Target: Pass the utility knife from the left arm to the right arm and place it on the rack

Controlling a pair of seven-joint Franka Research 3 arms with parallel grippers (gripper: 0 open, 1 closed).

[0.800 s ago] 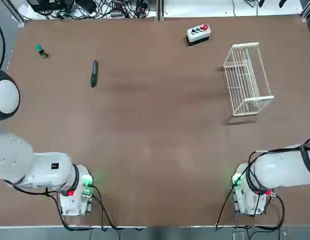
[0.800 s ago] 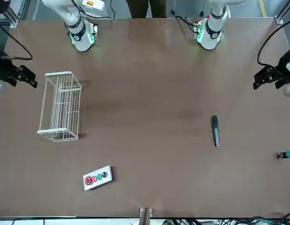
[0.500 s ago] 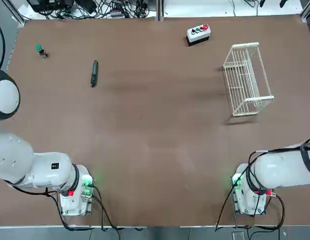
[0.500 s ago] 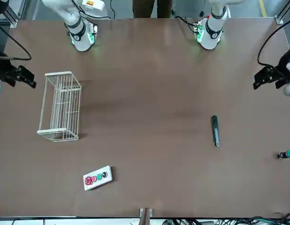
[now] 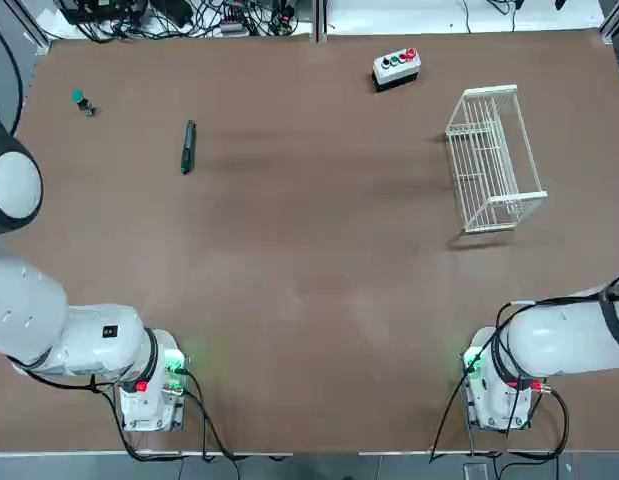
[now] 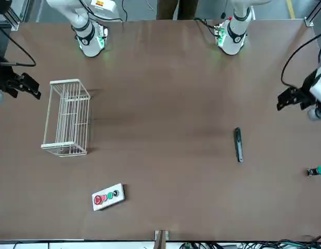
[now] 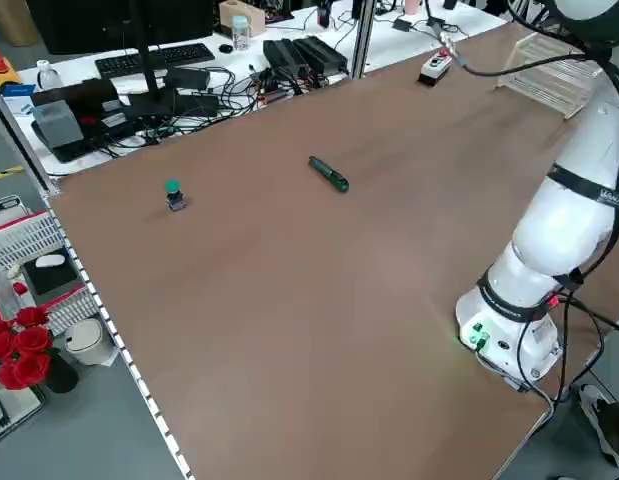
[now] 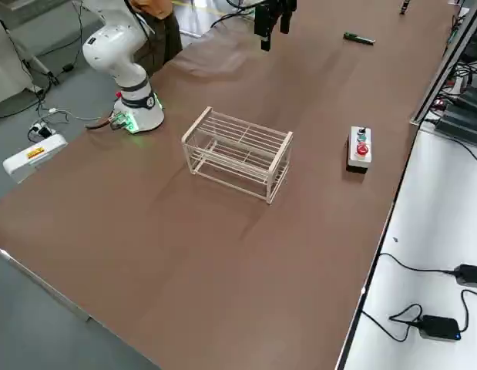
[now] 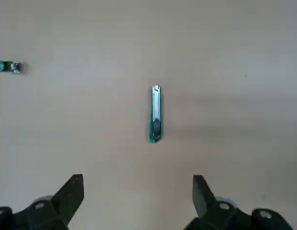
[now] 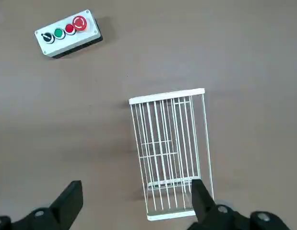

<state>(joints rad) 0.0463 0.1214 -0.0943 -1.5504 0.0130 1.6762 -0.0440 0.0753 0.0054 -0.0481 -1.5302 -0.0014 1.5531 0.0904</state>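
Okay, in the top view the utility knife [image 5: 188,147] lies flat on the bench [image 5: 309,260], on the left arm's [image 5: 109,335] side, with the rack [image 5: 497,160] well apart over on the right. My worry is the handover: if the left arm grabs it mid-body, the right arm [image 5: 569,335] gets hardly any of it to hold and the knife could drop. Pose-wise, the left arm bends outward over the bench's left side, and the right arm stretches off toward the right edge. Front view: both arms reach in from opposite sides, ends high above the bench, so they'd have to swing inward to meet, and a sloppy approach could knock fingers together. Right side view shows the rack's thin bars with gaps, so a slim knife let go at a bad angle might slip through or hang off. Left wrist view: the left gripper [image 9: 138,178] has its fingers wide open with nothing in them, knife beyond the tips; come down off-centre and one finger could shove it away. Right wrist view: the right gripper [image 10: 136,182] is spread open and empty too, looking down at the rack, so clipping its frame could tip it.
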